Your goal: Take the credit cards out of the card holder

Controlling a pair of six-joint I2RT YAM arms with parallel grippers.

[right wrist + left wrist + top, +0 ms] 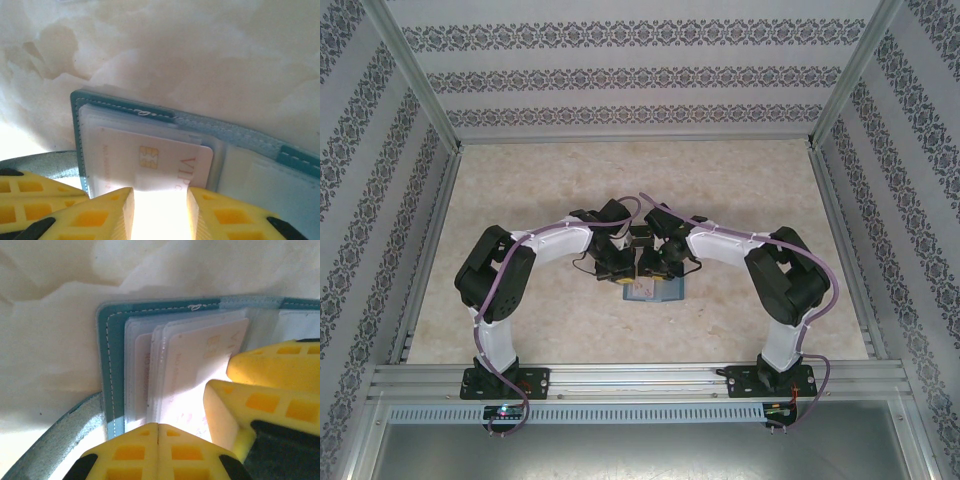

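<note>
The card holder (pixel 120 107) lies opened flat at the middle of the counter (pixel 200 50), directly under both wrists, its teal border and white stitching facing the far side. Its long axis runs left to right across the counter, with the fold near the middle and one leaf to each side. In the clear sleeves of the left leaf sits a pale credit card (pixel 165 152) with a gold chip and reddish lettering. Its short side runs parallel to the holder's far edge, and one long side faces the fold. The right claw (pixel 160 192) comes in from the near edge with its fingers apart, straddling that card's near side without visibly pinching it. The left claw (pixel 158 427) is closed, its pads together, at the near edge of the same leaf, apparently holding the wallet down. The step in hand looks like the first extraction. Next, the right claw would need to close on the card alone and draw it out along the sleeve while the holder is kept pinned.
</note>
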